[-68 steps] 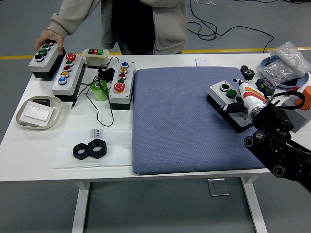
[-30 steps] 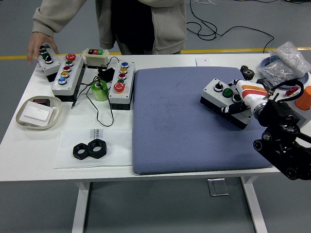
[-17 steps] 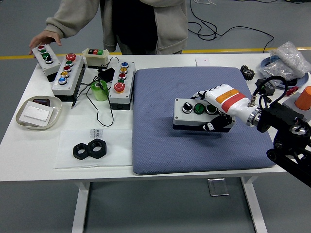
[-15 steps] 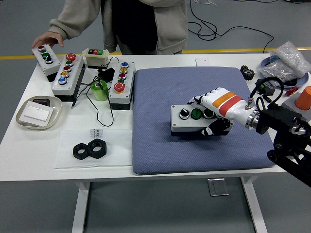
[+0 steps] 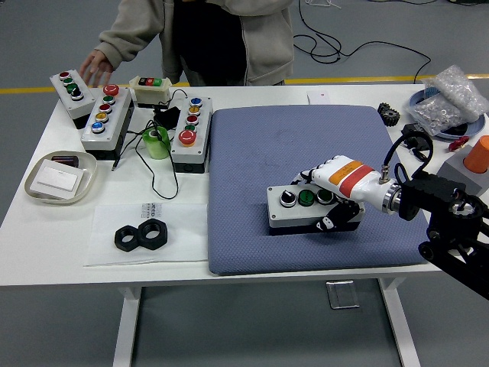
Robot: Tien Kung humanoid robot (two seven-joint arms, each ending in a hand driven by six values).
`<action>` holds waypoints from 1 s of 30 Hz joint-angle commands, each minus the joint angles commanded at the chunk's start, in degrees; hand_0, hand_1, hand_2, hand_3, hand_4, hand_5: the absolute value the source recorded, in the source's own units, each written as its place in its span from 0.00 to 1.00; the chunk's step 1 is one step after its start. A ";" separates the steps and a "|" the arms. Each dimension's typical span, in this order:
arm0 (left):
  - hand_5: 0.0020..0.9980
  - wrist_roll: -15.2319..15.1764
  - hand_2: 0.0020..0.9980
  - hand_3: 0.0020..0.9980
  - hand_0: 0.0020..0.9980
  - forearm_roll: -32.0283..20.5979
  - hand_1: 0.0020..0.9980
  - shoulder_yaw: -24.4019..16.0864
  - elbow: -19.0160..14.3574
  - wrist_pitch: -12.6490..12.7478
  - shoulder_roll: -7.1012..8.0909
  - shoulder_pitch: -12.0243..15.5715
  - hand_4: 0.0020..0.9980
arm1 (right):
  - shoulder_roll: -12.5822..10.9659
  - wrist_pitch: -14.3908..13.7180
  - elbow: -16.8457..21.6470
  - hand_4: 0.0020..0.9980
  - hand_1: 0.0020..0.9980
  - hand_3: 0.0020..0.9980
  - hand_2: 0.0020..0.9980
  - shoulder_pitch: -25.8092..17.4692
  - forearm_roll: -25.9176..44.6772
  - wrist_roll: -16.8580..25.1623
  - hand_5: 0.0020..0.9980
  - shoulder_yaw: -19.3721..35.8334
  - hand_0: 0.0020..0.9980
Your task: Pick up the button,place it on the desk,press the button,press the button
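Right hand: white, orange and red bands at the wrist, reaching in from the right on a black arm. Fingers curled over the right end of the button box, thumb low on its near side; grip closed on the box.

Button box: grey lid, black base, three controls in a row on top — black knob at left, green button in the middle, a third partly under the fingers. It lies on the blue-grey mat, near the mat's middle; cannot tell if the base sits flat or is slightly lifted.

Left of the mat, on the white table: an upright box with a red mushroom button, a green tape roll, a long multi-button box, a small cream box, another button box at the far left corner. Nearer: a tray with a card, two black hex nuts on a clear sheet.

Person at the far side; one hand open, hovering just beside the far-left box.

Far right: crinkled plastic bag, orange cap.
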 joint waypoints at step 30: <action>1.00 -0.63 0.85 0.82 0.72 -1.74 0.83 1.23 0.02 -0.08 0.11 -0.43 0.62 | -4.70 12.12 13.01 0.99 0.90 1.00 1.00 -5.52 8.17 -5.03 0.24 13.47 0.98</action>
